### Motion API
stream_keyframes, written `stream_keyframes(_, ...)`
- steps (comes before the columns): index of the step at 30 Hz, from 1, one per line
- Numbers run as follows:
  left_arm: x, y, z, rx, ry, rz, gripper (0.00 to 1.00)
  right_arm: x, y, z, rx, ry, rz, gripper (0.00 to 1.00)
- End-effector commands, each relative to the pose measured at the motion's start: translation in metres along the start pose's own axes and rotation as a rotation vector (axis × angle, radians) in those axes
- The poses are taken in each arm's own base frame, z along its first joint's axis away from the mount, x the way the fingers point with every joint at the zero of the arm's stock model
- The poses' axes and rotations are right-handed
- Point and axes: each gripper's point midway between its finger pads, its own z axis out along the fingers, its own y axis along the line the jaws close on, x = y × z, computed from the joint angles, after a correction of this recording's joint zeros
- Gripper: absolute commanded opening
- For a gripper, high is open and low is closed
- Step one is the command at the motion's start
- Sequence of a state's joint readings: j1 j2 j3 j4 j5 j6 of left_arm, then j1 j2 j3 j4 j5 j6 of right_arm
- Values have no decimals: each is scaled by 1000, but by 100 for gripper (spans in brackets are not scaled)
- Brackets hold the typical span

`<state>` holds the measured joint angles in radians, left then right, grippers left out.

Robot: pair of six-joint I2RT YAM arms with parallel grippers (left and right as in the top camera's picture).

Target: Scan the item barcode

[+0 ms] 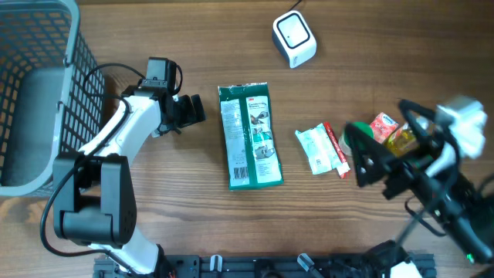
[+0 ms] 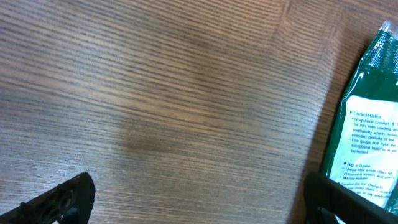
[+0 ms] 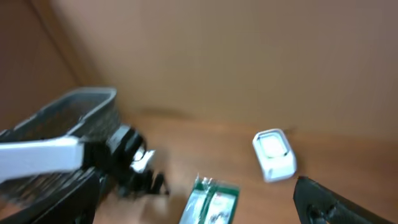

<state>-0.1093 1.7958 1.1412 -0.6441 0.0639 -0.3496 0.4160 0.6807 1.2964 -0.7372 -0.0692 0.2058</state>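
Note:
A green packet lies flat mid-table, its white printed label facing up. A white barcode scanner stands at the back. My left gripper is open just left of the packet's top corner, low over bare wood. In the left wrist view the left gripper holds nothing, and the packet lies by the right finger. My right gripper is open on the right, raised and empty. The right wrist view looks between the right gripper fingers at the packet and scanner.
A grey mesh basket fills the left back corner. A small white pouch, a red strip, a red pack and a yellow item lie near the right arm. The left arm shows in the right wrist view.

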Motion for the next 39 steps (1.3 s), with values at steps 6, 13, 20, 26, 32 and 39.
stream_keyframes(6,-8,-1,-7,1,-29,3,100,22,-7,-28,-11,-280,-295,100)
stream_keyframes(13,-8,-1,-7,1,-29,3,100,12,1,-56,-36,-662,-376,100)
stream_keyframes(20,-8,-1,-7,1,-29,3,100,12,10,-94,-66,-1010,-443,100)
stream_keyframes(26,-8,-1,-7,1,-29,3,100,49,-3,-67,-59,-936,-429,100)
stream_keyframes(32,-8,-1,-7,1,-29,3,100,92,-20,-30,-60,-814,-399,100)
stream_keyframes(39,-8,-1,-7,1,-29,3,100,149,-43,13,-50,-581,-289,100)
